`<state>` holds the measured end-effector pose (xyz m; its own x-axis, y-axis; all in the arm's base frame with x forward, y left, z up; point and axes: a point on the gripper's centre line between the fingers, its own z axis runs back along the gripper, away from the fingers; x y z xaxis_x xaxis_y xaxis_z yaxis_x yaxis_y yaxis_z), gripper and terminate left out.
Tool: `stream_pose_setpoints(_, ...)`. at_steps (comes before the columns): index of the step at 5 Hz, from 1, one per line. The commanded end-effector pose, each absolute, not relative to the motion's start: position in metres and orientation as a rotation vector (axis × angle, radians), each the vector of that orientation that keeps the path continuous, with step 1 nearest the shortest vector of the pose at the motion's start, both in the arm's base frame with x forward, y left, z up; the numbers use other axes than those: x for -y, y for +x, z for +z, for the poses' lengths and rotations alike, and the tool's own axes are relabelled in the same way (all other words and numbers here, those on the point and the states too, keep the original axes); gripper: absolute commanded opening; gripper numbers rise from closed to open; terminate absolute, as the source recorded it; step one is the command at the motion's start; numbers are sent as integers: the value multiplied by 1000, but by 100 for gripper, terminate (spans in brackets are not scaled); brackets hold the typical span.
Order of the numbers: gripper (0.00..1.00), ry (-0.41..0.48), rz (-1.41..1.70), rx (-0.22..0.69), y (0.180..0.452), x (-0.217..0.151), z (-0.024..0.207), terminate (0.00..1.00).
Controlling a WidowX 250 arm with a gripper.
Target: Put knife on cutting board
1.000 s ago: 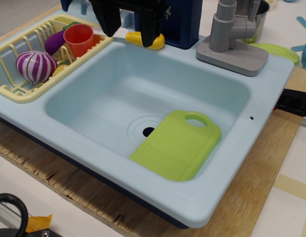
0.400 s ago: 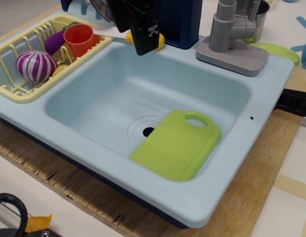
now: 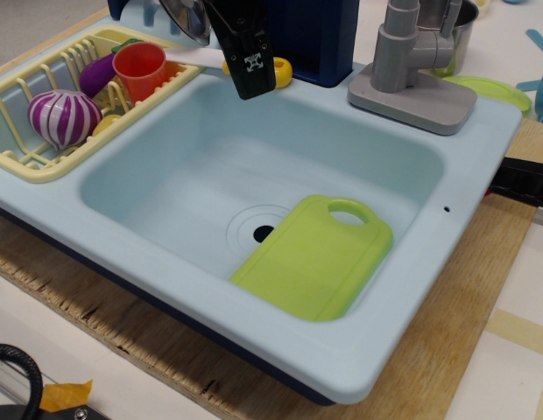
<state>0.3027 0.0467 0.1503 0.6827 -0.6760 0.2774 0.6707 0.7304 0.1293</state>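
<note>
The knife lies on the back rim of the sink; its yellow handle point(image 3: 281, 70) shows to the right of my gripper and its white blade point(image 3: 194, 58) to the left. My gripper point(image 3: 251, 80) hangs over the knife's yellow handle, seen edge-on. One black finger point(image 3: 251, 66) covers the knife and the other is hidden, so I cannot tell whether the jaws are shut. The lime-green cutting board point(image 3: 311, 258) lies tilted in the front right corner of the pale blue sink point(image 3: 166, 179), handle hole toward the back.
A yellow dish rack point(image 3: 22, 157) at the left holds a red cup point(image 3: 140, 70), a purple-striped onion point(image 3: 63, 116) and an eggplant point(image 3: 98, 73). A grey faucet point(image 3: 412, 61) stands at the back right, beside a pale green plate point(image 3: 492, 89). The drain point(image 3: 264, 233) is left of the board.
The gripper has turned from wide open along the knife to edge-on across it and shifted slightly down. The knife and board have not visibly moved.
</note>
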Motion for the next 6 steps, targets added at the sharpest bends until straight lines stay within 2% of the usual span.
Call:
stream_pose_setpoints(1,100,36,-778,366,316,-57,157,0)
stream_pose_setpoints(4,100,-17,-796,395,339,-66,125,0)
stream_pose_setpoints(5,0,-14,-794,410,338,-66,125,0)
stream_pose_setpoints(6,0,5,-821,438,340,-52,140,0)
